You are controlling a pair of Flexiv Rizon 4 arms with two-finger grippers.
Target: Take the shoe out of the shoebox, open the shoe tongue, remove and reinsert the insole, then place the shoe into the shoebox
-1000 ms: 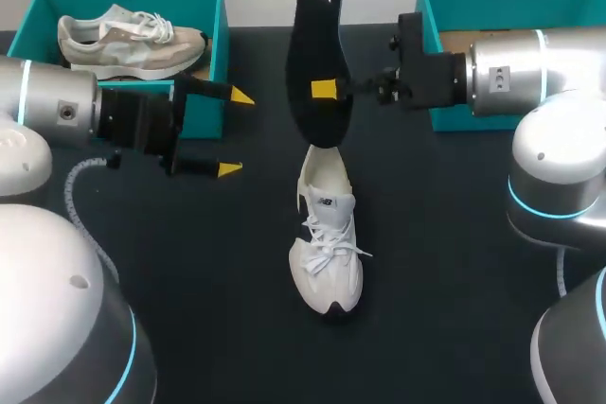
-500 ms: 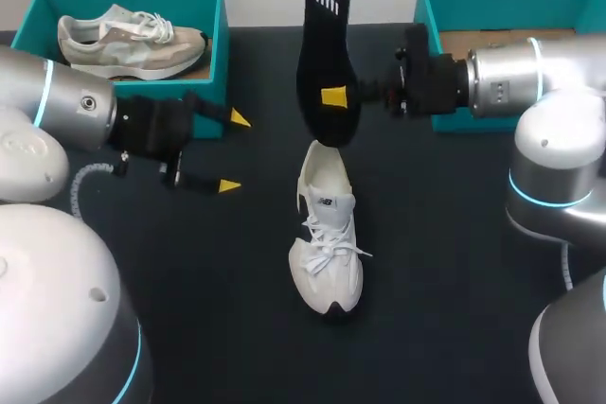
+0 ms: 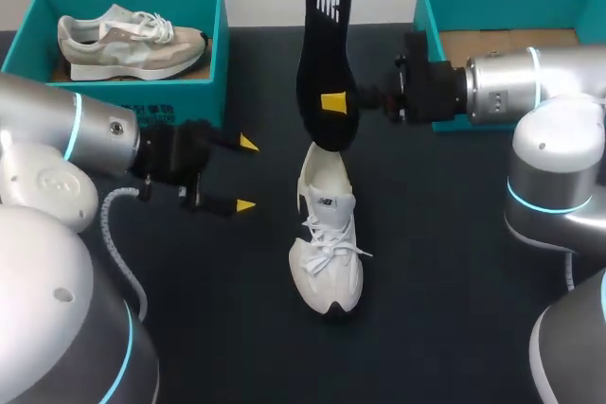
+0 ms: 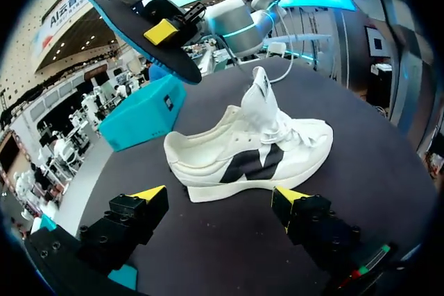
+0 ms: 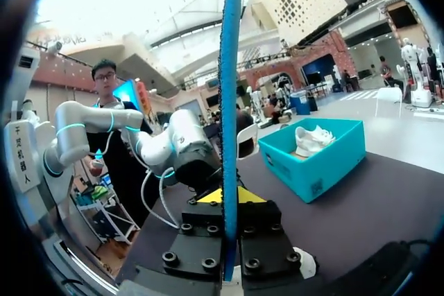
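right tool (image 3: 333, 101) clamps insole (image 3: 325, 44) above shoe (image 3: 327, 253) heel — left tool (image 3: 246, 174) spread, apart.

One more box and shoe on a dark table

A blue-green box (image 3: 189, 2) sits at the far left corner of the black table (image 3: 445, 262), open at the top. Inside it a grey and tan shoe (image 3: 133, 44) with white laces stands on its sole, its toe toward the table's middle.
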